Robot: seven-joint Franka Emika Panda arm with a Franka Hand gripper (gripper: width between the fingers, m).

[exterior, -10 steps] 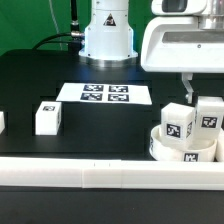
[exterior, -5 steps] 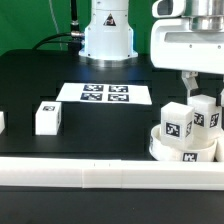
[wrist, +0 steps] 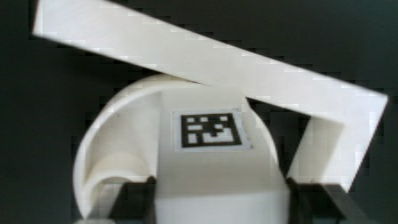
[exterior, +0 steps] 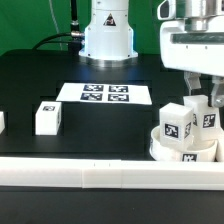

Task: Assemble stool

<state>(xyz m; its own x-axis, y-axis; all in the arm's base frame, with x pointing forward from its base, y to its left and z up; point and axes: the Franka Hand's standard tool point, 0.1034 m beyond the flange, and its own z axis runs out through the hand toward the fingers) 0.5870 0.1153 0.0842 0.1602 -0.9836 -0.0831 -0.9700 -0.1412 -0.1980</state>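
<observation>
The round white seat disc point(exterior: 183, 150) lies at the exterior view's right front. Two white tagged leg blocks stand on it: one point(exterior: 178, 122) at the front, one point(exterior: 206, 114) behind it. My gripper point(exterior: 202, 98) comes down from above onto the rear leg block and is shut on it. In the wrist view the gripper point(wrist: 228, 206) has dark fingers point(wrist: 128, 200) against both sides of that leg block point(wrist: 217, 130), with the seat's curved rim point(wrist: 111, 130) beside it. A third leg block point(exterior: 47, 117) stands alone on the table at the exterior view's left.
The marker board point(exterior: 105, 94) lies flat in the middle of the black table. A long white border rail point(exterior: 90, 178) runs along the front edge and shows in the wrist view point(wrist: 214, 55). Another white piece point(exterior: 1, 121) is cut off at the left edge. The robot base point(exterior: 108, 35) stands at the back.
The arm's white body has turned over the seat. The rear leg block has turned with it.
</observation>
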